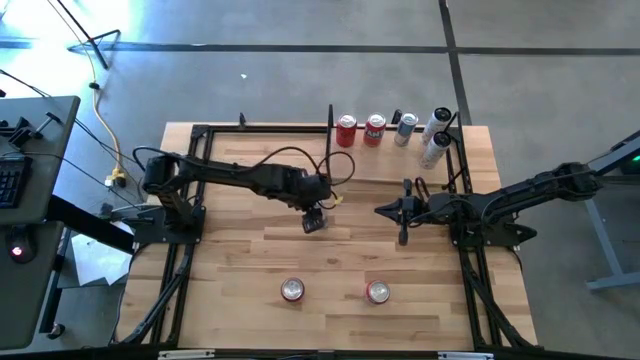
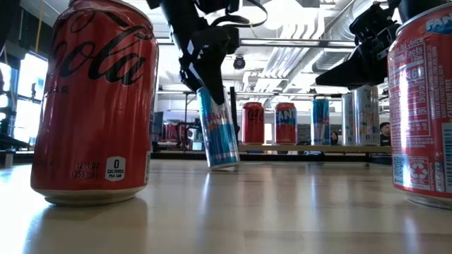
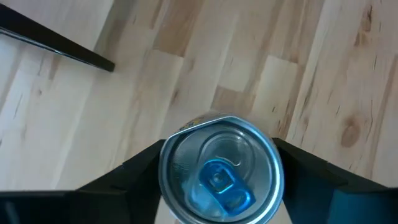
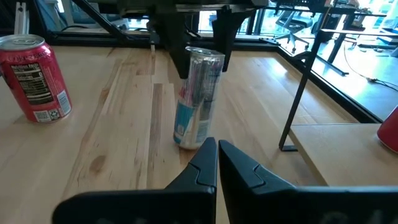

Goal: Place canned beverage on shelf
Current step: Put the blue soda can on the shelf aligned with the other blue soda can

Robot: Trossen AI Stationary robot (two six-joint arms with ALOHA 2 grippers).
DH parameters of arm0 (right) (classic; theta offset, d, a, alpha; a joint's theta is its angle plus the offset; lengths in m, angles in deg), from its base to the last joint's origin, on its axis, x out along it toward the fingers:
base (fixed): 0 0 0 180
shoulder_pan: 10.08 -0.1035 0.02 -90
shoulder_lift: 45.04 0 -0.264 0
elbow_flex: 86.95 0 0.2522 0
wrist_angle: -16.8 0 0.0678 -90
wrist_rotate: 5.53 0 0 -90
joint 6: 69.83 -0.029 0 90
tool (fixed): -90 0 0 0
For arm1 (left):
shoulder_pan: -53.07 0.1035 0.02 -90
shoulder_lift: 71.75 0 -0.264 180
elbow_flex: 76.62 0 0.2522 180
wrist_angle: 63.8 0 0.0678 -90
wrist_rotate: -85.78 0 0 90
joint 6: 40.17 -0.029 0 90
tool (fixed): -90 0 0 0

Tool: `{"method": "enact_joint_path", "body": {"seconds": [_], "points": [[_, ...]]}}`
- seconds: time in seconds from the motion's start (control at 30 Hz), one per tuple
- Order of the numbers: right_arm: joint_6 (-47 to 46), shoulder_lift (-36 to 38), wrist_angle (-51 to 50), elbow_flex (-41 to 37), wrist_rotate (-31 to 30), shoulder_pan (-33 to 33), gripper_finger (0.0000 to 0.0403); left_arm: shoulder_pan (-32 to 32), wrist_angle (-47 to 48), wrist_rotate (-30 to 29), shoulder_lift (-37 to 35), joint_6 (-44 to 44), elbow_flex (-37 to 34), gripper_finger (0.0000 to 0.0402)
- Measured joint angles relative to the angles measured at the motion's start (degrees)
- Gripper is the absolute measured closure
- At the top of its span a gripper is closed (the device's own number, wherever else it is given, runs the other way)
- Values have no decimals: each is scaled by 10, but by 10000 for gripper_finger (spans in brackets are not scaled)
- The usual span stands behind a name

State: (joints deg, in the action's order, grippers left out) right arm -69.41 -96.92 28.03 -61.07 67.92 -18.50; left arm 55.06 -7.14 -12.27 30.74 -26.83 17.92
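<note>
Left end effector [image 2: 212,85] grips tilted slim can [image 2: 219,130]

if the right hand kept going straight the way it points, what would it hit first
Most likely the slim blue-and-silver can, which the left hand grips from above, tilted on the table. In the right wrist view it stands dead ahead of the shut right hand, with only bare wood between. Depth is hard to judge.
</note>
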Motion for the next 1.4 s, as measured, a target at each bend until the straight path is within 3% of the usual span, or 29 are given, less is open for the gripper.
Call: {"method": "enact_joint_path", "body": {"seconds": [0.13, 0.23, 0.6, 0.73, 0.9, 1.03, 1.23, 1.4], "points": [[0, 0, -2, 0, 0, 0, 403, -5, -1, 0, 0, 1, 1, 98], [0, 0, -2, 0, 0, 0, 403, -6, 0, 0, -1, 9, 1, 78], [10, 0, -2, 0, -1, 0, 403, -17, 7, -28, -8, -18, 0, 74], [11, 0, -3, 0, -32, 0, 403, -28, 6, -54, -23, -36, 0, 82], [6, 0, -4, 0, -47, 0, 403, -51, -11, -105, -52, -56, -12, 117], [-4, -3, 1, 0, -54, 0, 403, -69, -50, -148, -96, -51, -68, 166], [0, -53, 75, 0, -77, -19, 403, -91, -180, -144, -207, -36, -218, 260], [-14, -129, 175, 1, -80, -38, 399, -106, -377, -145, -302, -35, -376, 335]]}}
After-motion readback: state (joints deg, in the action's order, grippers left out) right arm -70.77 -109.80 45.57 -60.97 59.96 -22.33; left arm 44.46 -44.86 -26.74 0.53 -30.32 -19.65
